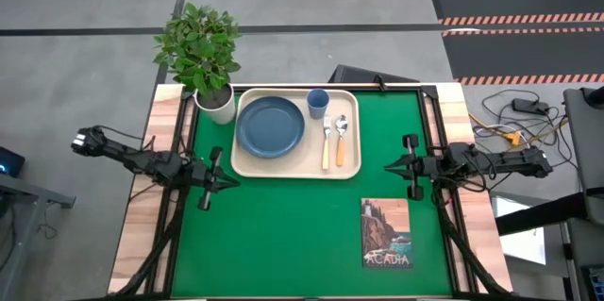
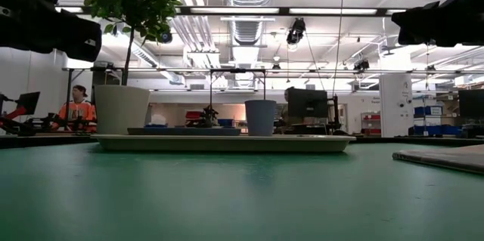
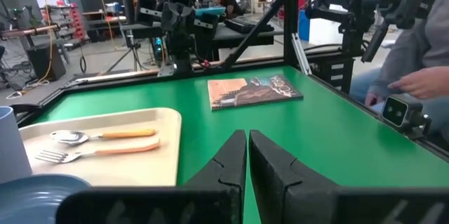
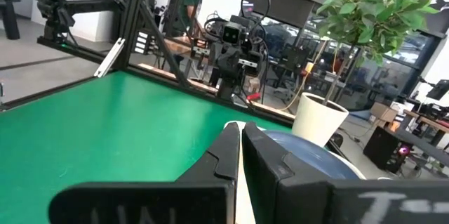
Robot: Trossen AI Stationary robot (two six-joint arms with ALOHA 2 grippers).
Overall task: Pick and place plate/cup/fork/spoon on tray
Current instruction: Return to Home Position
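Note:
The cream tray (image 1: 247, 163) lies at the table's far middle. On it rest the dark slate-blue plate (image 1: 270, 127), the light-blue cup (image 1: 318, 103), upright at the far rim, and the fork (image 1: 327, 142) and spoon (image 1: 341, 140) side by side on the tray's right part. My left gripper (image 1: 229, 184) is shut and empty above the mat, just near-left of the tray. My right gripper (image 1: 389, 165) is shut and empty, to the right of the tray. The fork (image 3: 98, 151) and spoon (image 3: 105, 135) also show in the left wrist view.
A white pot with a green plant (image 1: 215, 103) stands at the far left corner, beside the tray. An "ACADIA" picture card (image 1: 386, 233) lies near the right front. Bare green mat (image 1: 283, 235) fills the near half. A person's hand (image 3: 421, 83) shows beyond the table's near edge.

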